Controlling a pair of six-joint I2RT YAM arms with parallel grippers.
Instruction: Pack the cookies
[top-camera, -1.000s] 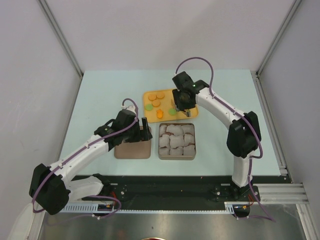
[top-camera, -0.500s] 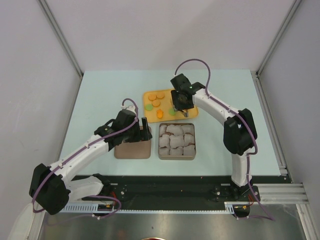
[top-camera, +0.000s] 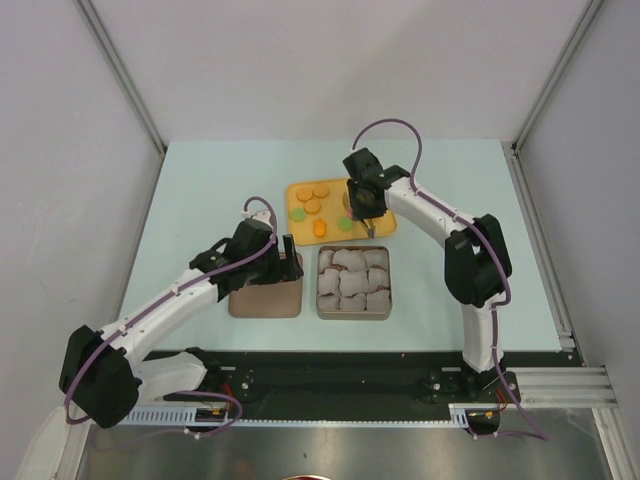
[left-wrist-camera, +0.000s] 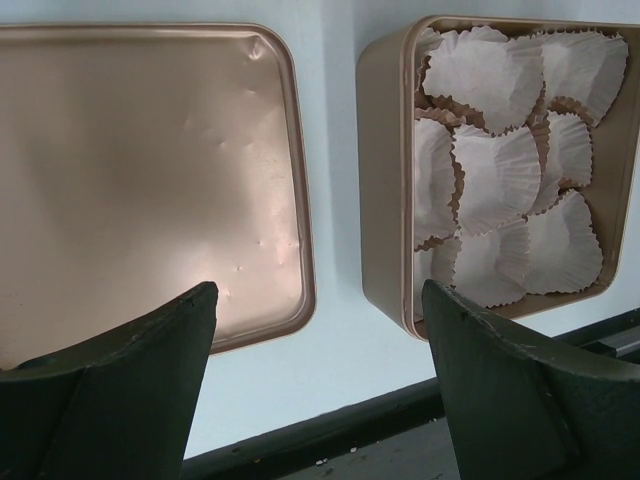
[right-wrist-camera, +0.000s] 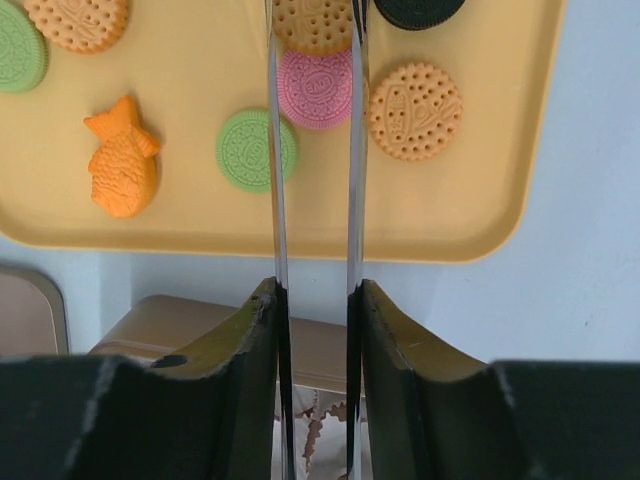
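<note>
The cookies lie on a yellow tray (top-camera: 332, 203): round orange ones (right-wrist-camera: 415, 110), green ones (right-wrist-camera: 255, 150), a pink one (right-wrist-camera: 315, 88), a black one (right-wrist-camera: 420, 10) and an orange fish shape (right-wrist-camera: 122, 158). My right gripper (right-wrist-camera: 312, 290) (top-camera: 362, 200) is shut on metal tongs (right-wrist-camera: 277, 180). The two blades of the tongs reach over the tray. An orange cookie (right-wrist-camera: 312, 25) sits between them at the top edge of the right wrist view, where the tips are cut off. My left gripper (left-wrist-camera: 315, 380) (top-camera: 288, 258) hangs open and holds nothing.
A tan tin (top-camera: 320, 290) filled with crumpled white paper cups (left-wrist-camera: 495, 170) stands in front of the tray. Its flat tan lid (left-wrist-camera: 140, 180) lies to its left. The left gripper hovers over the gap between the two. A black rail runs along the table's near edge.
The right wrist has shifted a little to the left and down over the tray and turned, and its elbow has drawn in. The left arm has not moved.
</note>
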